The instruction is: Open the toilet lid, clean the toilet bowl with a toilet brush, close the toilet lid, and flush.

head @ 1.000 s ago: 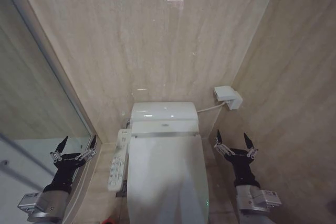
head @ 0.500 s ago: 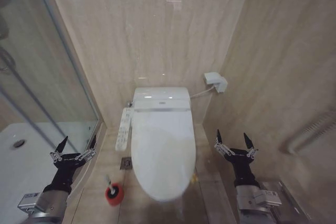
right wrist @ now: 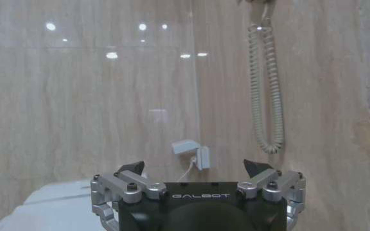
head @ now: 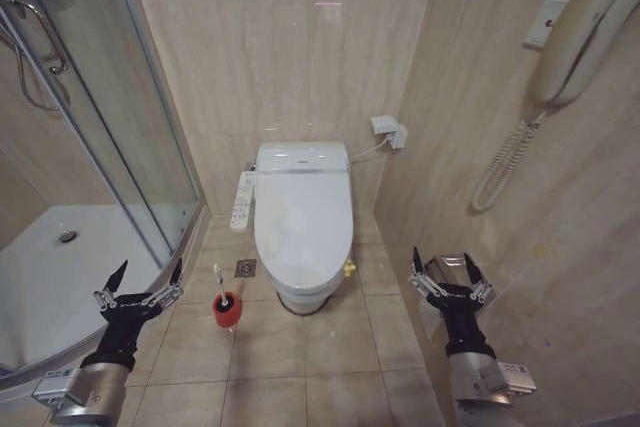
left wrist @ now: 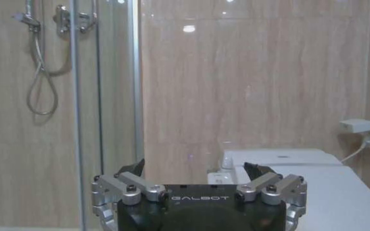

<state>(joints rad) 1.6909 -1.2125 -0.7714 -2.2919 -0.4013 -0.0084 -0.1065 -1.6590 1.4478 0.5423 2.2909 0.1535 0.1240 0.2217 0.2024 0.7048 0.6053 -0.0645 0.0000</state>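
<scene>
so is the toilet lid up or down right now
Down. The toilet lid lies flat as one smooth white oval covering the toilet bowl, with neither seat ring nor bowl inside showing. Both grippers are away from it.

The left gripper was held low at the left of the head view, its arm rising from the bottom edge with the wrist straight and the two dark pointed fingers spread wide, holding nothing. The right gripper mirrored it at the lower right, fingers likewise parted and empty. From each wrist camera, the fingertips stood apart above the gripper body, as did the right ones.
</scene>
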